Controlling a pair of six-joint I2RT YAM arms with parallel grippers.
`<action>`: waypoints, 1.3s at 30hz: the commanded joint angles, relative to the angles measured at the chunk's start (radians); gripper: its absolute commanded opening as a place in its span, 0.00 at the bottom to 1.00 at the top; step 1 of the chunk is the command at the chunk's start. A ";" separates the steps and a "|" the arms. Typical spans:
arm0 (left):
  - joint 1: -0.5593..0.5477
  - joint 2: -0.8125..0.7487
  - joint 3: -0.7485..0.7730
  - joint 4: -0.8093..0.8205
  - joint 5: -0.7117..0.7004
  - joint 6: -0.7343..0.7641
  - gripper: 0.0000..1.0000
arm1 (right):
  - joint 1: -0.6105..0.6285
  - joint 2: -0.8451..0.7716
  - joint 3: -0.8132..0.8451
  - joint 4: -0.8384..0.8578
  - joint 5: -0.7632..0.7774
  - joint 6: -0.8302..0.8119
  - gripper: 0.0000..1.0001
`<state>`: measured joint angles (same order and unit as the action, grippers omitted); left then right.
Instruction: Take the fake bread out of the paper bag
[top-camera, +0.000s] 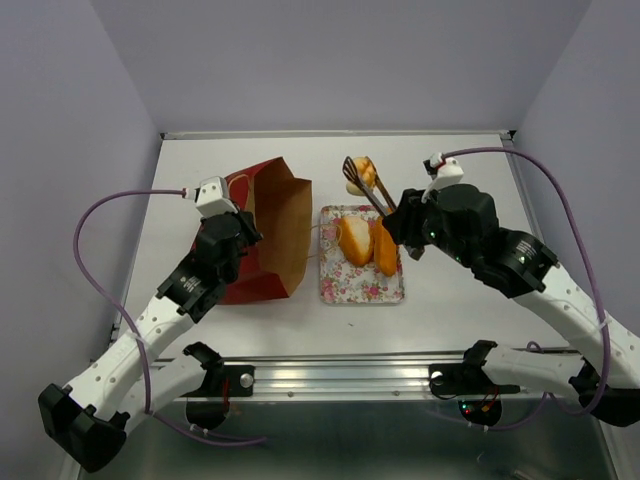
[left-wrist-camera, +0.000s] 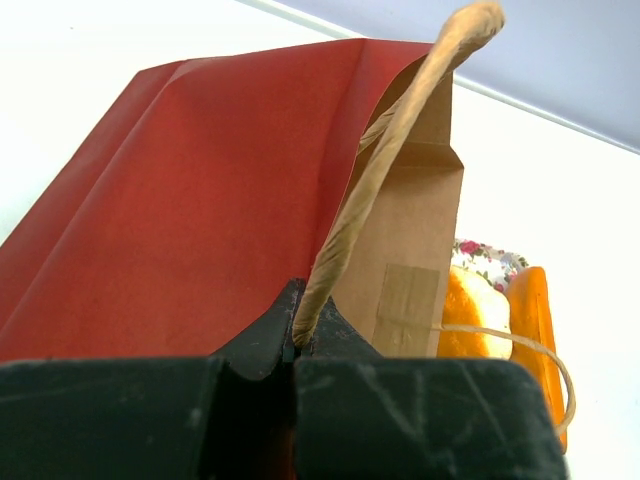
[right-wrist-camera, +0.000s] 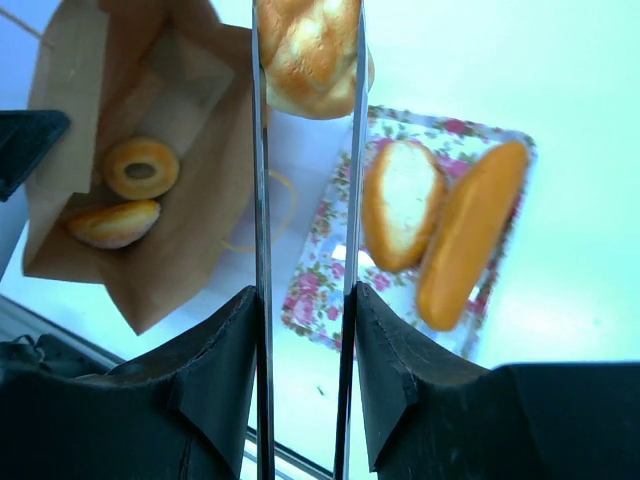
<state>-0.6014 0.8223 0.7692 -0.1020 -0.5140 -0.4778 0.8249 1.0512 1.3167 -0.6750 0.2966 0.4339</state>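
The red paper bag (top-camera: 268, 240) lies on its side with its brown mouth open toward the tray. My left gripper (left-wrist-camera: 296, 332) is shut on its twisted cord handle (left-wrist-camera: 392, 150). Inside the bag lie a ring-shaped bread (right-wrist-camera: 140, 167) and a round bun (right-wrist-camera: 113, 223). My right gripper (right-wrist-camera: 305, 320) is shut on metal tongs (right-wrist-camera: 262, 200). The tongs pinch a braided golden bun (right-wrist-camera: 310, 50) in the air beyond the tray, and the same bun (top-camera: 360, 172) shows from above. An oval bread (right-wrist-camera: 402, 205) and a long loaf (right-wrist-camera: 470, 235) lie on the floral tray (right-wrist-camera: 318, 292).
The floral tray (top-camera: 362, 287) sits right of the bag on the white table. A loose second cord handle (left-wrist-camera: 520, 345) hangs from the bag's mouth toward the tray. Purple walls close in the back and sides, and a metal rail (top-camera: 340, 375) runs along the near edge.
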 joint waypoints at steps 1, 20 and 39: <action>-0.005 0.006 0.053 0.018 -0.043 -0.024 0.00 | -0.006 -0.045 -0.017 -0.129 0.115 0.055 0.04; -0.005 -0.020 0.036 0.025 -0.054 -0.039 0.00 | -0.006 0.030 -0.290 -0.141 -0.353 -0.015 0.11; -0.005 -0.040 0.030 0.012 -0.046 -0.036 0.00 | -0.006 0.059 -0.278 -0.178 -0.263 -0.006 0.61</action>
<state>-0.6014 0.8017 0.7803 -0.1238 -0.5323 -0.5098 0.8242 1.1194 0.9932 -0.8776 0.0032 0.4232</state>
